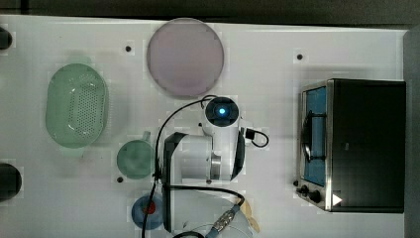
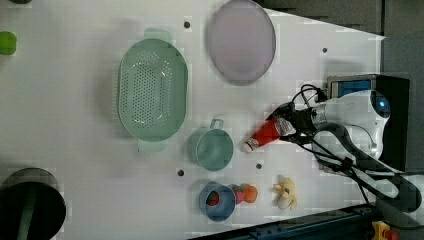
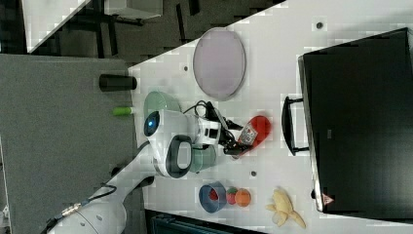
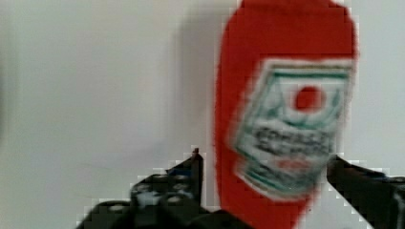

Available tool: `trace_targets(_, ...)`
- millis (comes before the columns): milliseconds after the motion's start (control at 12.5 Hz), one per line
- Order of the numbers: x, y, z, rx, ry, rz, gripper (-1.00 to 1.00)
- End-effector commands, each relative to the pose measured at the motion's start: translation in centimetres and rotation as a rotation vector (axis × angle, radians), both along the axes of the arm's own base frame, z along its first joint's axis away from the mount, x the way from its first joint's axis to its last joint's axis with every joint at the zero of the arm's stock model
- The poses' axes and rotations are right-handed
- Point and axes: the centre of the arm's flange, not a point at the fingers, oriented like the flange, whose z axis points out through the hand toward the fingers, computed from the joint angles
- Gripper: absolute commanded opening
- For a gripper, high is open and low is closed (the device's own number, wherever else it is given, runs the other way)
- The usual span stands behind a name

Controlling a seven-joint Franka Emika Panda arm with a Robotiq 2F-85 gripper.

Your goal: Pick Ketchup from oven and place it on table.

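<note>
The ketchup was seen right up close in the wrist view, label up, sitting between the two fingers with a sliver of white table showing on each side, so the jaws looked spread a bit wider than the bottle rather than pinching it; whether a pad still brushed the plastic could not be told. As a thing to handle, it was judged light, with smooth plastic that would give a little under a squeeze and could slip on the glossy label, so the flat mid-body across the narrow width looked like the spot to be gripped, not the tapering cap end. In the left view the bottle was seen lying on the table, cap pointing toward the green cup, with the gripper at its fat end. The arm was reached out low from its base, wrist bent down, hand hanging over the bottle in the right view. Farther off, the oven was seen well apart from the bottle, door shut as far as could be judged, handle facing it. Placing looked pretty much done.
</note>
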Motion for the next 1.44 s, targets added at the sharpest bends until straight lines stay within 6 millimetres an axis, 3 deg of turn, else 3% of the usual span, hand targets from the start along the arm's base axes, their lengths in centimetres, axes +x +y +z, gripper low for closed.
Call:
trace_targets(80,2.9,1.1,5.1,-0.003,-0.135,-0.014,1.0)
trace_targets(320,4.5,0.7,13.4,0.013,-0.248,-0.024,1.0)
trace_targets(480,4.6,0.8,20.8,0.031,-0.27,-0.024,1.0)
trace_targets(720,3.8,0.9,33.5,0.054,-0.3,-0.013,1.0)
trace_targets(880,2.4,0.7,39.8,0.062,-0.28,-0.01,1.0)
trace_targets(1120,0.3,0.5,44.9,0.063,-0.183,-0.006,1.0)
trace_targets(1440,-0.3,0.2,46.1,0.063,-0.154,-0.011,1.0)
